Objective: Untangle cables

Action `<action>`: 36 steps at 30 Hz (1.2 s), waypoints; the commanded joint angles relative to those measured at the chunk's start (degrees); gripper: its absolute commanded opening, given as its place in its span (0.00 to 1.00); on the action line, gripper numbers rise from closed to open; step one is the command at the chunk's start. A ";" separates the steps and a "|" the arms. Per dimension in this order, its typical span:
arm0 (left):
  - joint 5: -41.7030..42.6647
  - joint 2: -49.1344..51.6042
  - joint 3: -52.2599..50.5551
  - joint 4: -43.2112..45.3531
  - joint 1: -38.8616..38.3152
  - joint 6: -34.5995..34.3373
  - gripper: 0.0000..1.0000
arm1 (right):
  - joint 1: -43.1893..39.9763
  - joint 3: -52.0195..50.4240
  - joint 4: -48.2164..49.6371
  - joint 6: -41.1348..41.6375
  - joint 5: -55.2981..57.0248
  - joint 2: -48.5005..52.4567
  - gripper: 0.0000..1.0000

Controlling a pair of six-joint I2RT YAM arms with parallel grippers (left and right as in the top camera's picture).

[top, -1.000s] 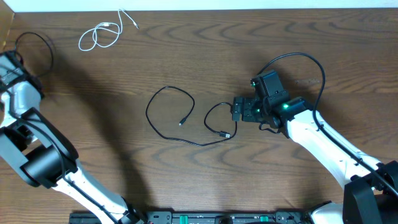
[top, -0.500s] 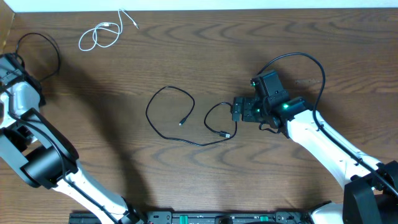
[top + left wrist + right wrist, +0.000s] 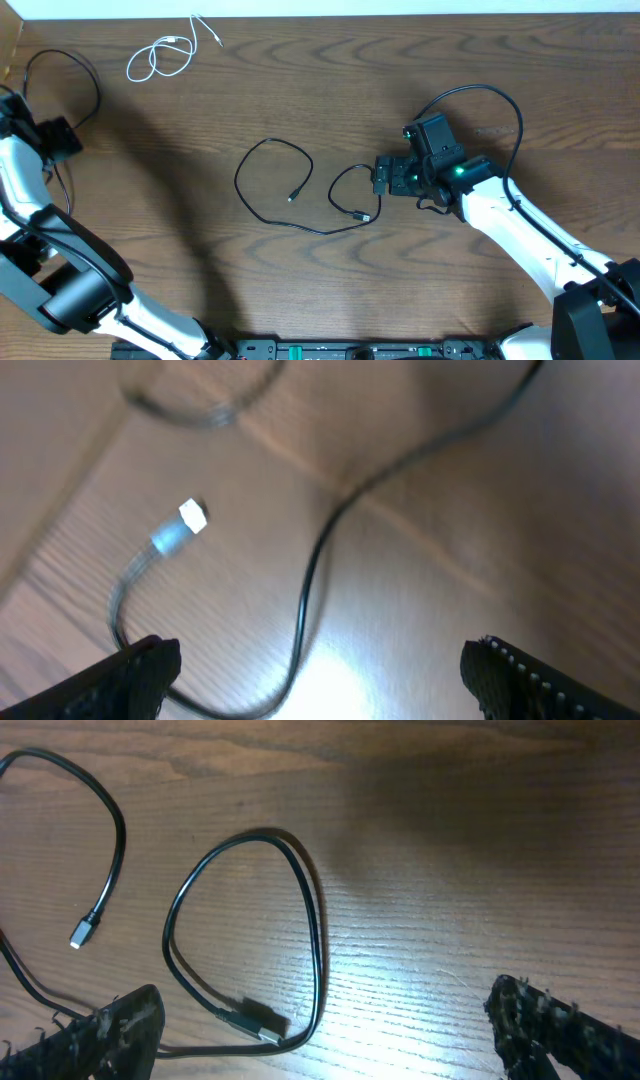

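The cables (image 3: 320, 935) are lying apart on the worktop (image 3: 500, 60): the white cable (image 3: 158, 58) at the far edge, the middle black cable (image 3: 237, 182) centrally, the left black cable (image 3: 308, 575) at the left end. The left end effector (image 3: 58, 137) and right end effector (image 3: 384, 177) are each gaping open beside a black cable, gripping nothing.

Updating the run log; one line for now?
left hand: open, over thin black cable; right hand: open, by second looped black cable; short white cable: coiled, apart

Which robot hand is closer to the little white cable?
Left. In the overhead view the left gripper is below-left of the white cable; the right gripper is far right, beside the middle black cable.
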 commanded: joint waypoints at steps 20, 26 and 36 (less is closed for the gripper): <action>12.17 8.98 -1.68 -9.86 9.27 0.92 0.84 | 0.00 -0.02 0.09 0.81 0.11 0.39 0.99; 11.96 9.03 -2.05 -7.74 9.22 4.02 0.77 | 0.00 -0.02 0.09 0.81 0.11 0.39 0.99; 11.98 10.29 -5.38 -1.38 9.25 7.54 0.69 | 0.00 -0.02 0.11 0.81 0.11 0.39 0.99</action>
